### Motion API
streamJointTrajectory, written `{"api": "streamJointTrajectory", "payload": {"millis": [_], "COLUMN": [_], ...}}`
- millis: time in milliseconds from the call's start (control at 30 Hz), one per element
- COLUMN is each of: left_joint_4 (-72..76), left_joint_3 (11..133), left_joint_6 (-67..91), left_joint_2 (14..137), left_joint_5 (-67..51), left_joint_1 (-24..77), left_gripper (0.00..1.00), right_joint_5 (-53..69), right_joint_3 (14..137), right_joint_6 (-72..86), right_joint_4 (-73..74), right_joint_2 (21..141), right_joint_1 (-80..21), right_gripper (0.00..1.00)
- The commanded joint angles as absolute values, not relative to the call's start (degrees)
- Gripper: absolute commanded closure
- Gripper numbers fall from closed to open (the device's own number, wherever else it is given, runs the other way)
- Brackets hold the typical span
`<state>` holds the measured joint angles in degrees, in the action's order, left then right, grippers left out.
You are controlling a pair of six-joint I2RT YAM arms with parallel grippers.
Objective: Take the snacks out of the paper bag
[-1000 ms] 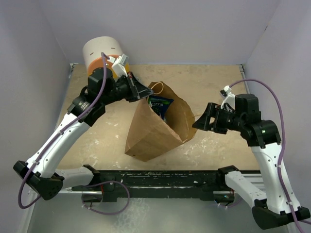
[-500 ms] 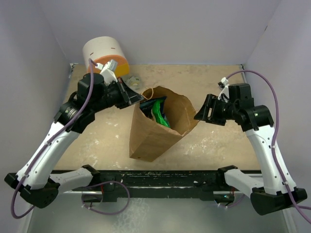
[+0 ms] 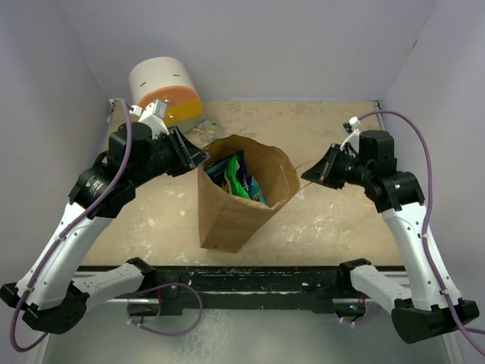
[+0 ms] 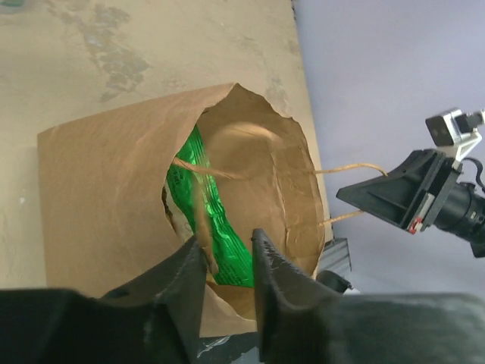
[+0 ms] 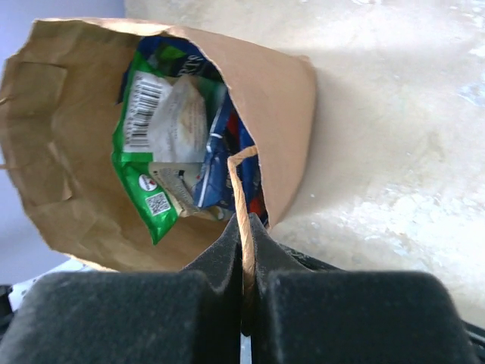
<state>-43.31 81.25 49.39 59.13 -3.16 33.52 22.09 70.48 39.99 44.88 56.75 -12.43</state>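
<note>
The brown paper bag (image 3: 227, 220) stands mid-table with its mouth spread wide. Inside lie the snacks (image 3: 239, 180): a green packet (image 5: 140, 174) and a dark blue one (image 5: 220, 167) with a bit of red beneath it. My right gripper (image 5: 244, 221) is shut on the bag's twisted handle (image 5: 238, 182) and holds it out taut to the right of the rim (image 3: 307, 173). At the bag's left rim my left gripper (image 4: 226, 241) has its jaws slightly apart. The other handle loop (image 4: 198, 168) rests against its left finger, and the green packet (image 4: 208, 201) shows through the gap.
A white, orange and yellow cylinder (image 3: 163, 89) stands at the back left corner, with a small crumpled scrap (image 3: 209, 124) beside it. Purple walls close in the table on three sides. A black rail (image 3: 250, 284) runs along the near edge.
My right gripper has closed on the right handle. My left gripper has opened a little and drawn back left. The bag has come more upright with its mouth wider.
</note>
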Motion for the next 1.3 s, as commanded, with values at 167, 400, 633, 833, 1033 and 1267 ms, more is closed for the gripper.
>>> {"api": "streamJointTrajectory", "payload": {"millis": [167, 400, 633, 833, 1033, 1267], "left_joint_4": [-67.3, -75.2, -81.9, -85.0, -86.5, -82.4], "left_joint_3": [96.8, 104.6, 111.6, 112.2, 110.1, 107.3], "left_joint_6": [45.7, 41.9, 36.6, 38.1, 41.2, 40.0], "left_joint_2": [61.7, 66.2, 74.6, 75.0, 71.7, 72.7], "left_joint_5": [10.3, 14.4, 18.0, 19.3, 24.3, 31.1], "left_joint_1": [33.6, 33.6, 33.4, 33.3, 33.3, 32.8], "left_gripper": [0.31, 0.08, 0.16, 0.19, 0.13, 0.23], "right_joint_5": [32.5, 30.8, 32.1, 31.8, 31.9, 32.4], "right_joint_3": [69.8, 70.1, 70.7, 71.0, 71.0, 70.9], "right_joint_6": [41.6, 40.2, 38.4, 37.6, 37.4, 37.4], "right_joint_4": [29.1, 29.1, 29.4, 28.9, 28.3, 27.9], "right_joint_2": [58.0, 58.0, 59.5, 60.4, 60.9, 61.6], "right_joint_1": [-12.6, -12.7, -12.6, -12.6, -12.7, -12.6], "right_gripper": [1.00, 1.00, 1.00, 1.00, 1.00, 1.00]}}
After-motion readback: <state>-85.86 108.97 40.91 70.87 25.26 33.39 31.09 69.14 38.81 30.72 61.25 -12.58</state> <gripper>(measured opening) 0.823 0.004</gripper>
